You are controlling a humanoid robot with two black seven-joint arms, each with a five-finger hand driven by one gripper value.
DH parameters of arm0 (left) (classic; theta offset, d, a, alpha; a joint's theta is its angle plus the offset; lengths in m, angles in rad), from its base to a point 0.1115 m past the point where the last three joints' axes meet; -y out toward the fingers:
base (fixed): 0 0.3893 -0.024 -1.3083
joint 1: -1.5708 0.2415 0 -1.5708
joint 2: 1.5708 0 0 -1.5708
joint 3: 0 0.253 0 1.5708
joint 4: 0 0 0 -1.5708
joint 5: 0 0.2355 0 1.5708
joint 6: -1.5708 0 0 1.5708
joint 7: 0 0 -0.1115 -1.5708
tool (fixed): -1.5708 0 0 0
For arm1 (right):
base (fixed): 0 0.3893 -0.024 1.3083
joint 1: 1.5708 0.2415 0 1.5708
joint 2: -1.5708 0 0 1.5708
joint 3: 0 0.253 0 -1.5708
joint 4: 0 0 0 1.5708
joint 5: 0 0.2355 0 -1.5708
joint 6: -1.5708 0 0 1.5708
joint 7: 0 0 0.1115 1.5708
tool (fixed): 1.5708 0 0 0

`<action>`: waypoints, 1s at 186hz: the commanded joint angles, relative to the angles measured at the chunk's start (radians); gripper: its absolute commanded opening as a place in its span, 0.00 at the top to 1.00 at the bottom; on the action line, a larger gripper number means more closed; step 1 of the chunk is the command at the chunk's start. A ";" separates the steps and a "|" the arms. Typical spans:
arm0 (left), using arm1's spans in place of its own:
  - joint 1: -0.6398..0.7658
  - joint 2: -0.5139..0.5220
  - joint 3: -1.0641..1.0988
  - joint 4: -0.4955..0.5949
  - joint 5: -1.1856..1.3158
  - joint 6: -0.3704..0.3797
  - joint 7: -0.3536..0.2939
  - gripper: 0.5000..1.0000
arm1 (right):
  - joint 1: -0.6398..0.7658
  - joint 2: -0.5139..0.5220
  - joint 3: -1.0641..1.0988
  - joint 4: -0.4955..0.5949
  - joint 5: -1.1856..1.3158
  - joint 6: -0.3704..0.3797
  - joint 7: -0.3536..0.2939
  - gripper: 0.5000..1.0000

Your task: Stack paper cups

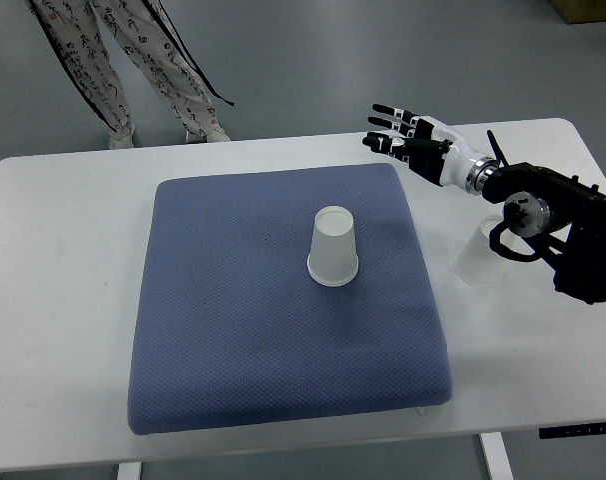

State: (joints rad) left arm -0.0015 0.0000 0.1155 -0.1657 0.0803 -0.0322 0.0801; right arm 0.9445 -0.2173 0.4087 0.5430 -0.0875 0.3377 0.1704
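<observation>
Paper cups, two visible: one paper cup [333, 247] sits on the blue mat [233, 330], roughly mat centre, looks upside down (narrow end up) but not certain. Second cup [480, 258] on the bare white table [63, 300] just off the mat's 3 o'clock edge, partly hidden by the right arm [563, 225]; orientation hard to tell. Cups well apart, not stacked.

Right hand [408, 140] at about 1 o'clock from the mat cup, above the mat's far right corner, fingers spread, grasping nothing. Left arm not visible. A person's legs [133, 70] stand beyond the table at 11 o'clock.

Step in hand, my read: reach for a cup, nothing gripped yet. To do it well: come in from the side, close on the cup wall mid-height with light pressure so the paper doesn't crush, lift straight, line up rims over the other cup before lowering. Watch the forearm near the table cup, easy to knock over. Match orientation first or they won't nest.
</observation>
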 commanded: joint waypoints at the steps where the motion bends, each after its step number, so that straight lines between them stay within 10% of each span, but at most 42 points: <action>1: 0.001 0.000 0.000 0.006 -0.001 0.001 -0.002 0.00 | 0.004 -0.004 -0.002 0.002 0.000 0.001 0.000 0.17; 186: 0.001 0.000 0.001 0.009 -0.001 0.001 -0.006 0.00 | 0.037 -0.089 -0.018 0.005 -0.144 0.030 0.009 0.17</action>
State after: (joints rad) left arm -0.0001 0.0000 0.1166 -0.1564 0.0797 -0.0307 0.0736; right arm 0.9623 -0.2868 0.3964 0.5470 -0.1678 0.3484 0.1795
